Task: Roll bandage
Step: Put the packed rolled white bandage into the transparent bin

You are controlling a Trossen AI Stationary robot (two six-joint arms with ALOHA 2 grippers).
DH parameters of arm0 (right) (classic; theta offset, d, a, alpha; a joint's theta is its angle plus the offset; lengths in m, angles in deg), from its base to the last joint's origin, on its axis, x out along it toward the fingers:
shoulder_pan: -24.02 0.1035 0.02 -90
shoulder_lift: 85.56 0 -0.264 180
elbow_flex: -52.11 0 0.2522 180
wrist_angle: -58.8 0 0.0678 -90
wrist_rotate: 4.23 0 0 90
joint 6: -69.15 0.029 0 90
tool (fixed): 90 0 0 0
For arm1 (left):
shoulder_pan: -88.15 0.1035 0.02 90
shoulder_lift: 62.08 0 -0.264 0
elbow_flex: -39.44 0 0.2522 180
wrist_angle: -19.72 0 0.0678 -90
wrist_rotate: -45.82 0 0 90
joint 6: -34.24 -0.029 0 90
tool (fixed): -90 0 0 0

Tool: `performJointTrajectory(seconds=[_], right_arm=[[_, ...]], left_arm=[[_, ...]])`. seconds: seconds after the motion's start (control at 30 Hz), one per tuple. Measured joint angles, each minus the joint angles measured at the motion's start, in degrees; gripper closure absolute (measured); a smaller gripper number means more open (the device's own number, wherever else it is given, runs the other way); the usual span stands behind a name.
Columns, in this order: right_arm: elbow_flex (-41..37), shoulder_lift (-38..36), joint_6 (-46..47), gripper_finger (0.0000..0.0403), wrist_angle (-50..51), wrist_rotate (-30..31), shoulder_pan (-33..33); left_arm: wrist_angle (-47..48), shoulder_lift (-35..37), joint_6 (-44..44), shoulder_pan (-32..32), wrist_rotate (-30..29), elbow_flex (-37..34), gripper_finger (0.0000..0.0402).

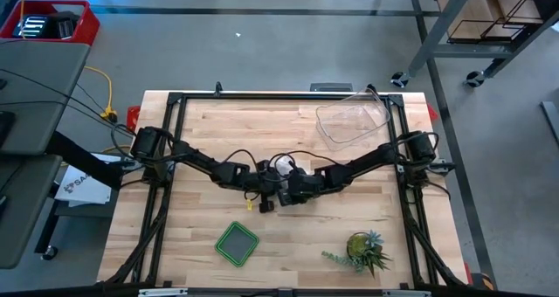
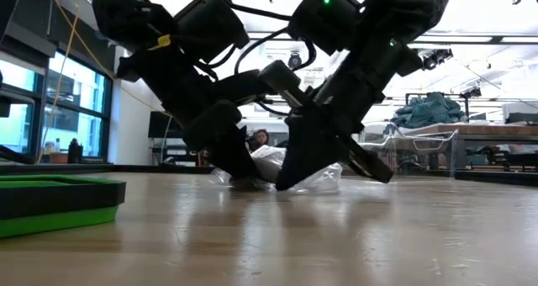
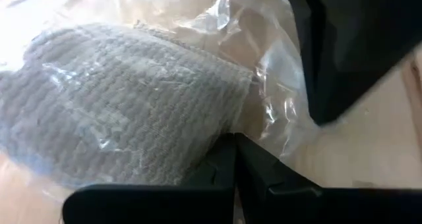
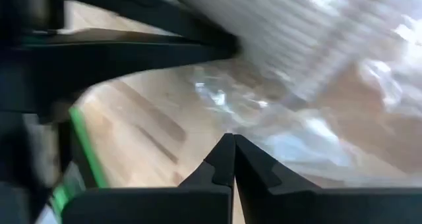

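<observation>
The bandage (image 3: 132, 105), a roll of white gauze, lies inside a crinkly clear plastic bag (image 3: 277, 99) on the wooden table's middle. Both arms slant down and meet over it. My left gripper (image 3: 235, 140) is shut at the bag's near side, right against the roll. My right gripper (image 4: 232, 140) is shut too, with its tips at the bag's crumpled film (image 4: 310, 138). In the low view the left gripper (image 2: 239, 178) and the right gripper (image 2: 286, 183) stand close together on the table, with the bag (image 2: 324, 178) showing between and behind them. My left gripper pinches the bag's film (image 3: 254, 135) between its two fingertips, beside the roll's end, slanting down from the table's left. The bag rests on the table with the roll inside. My right gripper's shut tips meet the bag's edge (image 4: 264, 128), slanting down from the right. Whether film lies between them, I cannot tell.
A clear rectangular tub (image 1: 354, 122) stands at the back right. A green square tray (image 1: 237, 243) lies near the front, left of the middle, and a small potted plant (image 1: 367, 252) at the front right. Bare wood (image 1: 201, 122) lies at the back left.
</observation>
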Motion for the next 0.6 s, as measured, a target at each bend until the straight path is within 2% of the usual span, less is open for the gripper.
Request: performJointTrajectory(seconds=[0.3,0.5,0.6], right_arm=[[0.1,-2.4,-3.8,0.0403,9.9,-2.5,0.1],[-0.1,-5.7,-12.6,0.0403,18.6,-7.6,-0.1],[-0.2,-8.0,-14.4,0.0403,21.2,-7.5,-0.1]], left_arm=[[1.3,0.5,5.2,-3.5,0.8,-2.6,0.0401],[1.7,1.5,10.6,-6.2,2.3,-3.0,0.0401],[1.7,2.7,13.0,-6.6,3.9,-3.3,0.0401]])
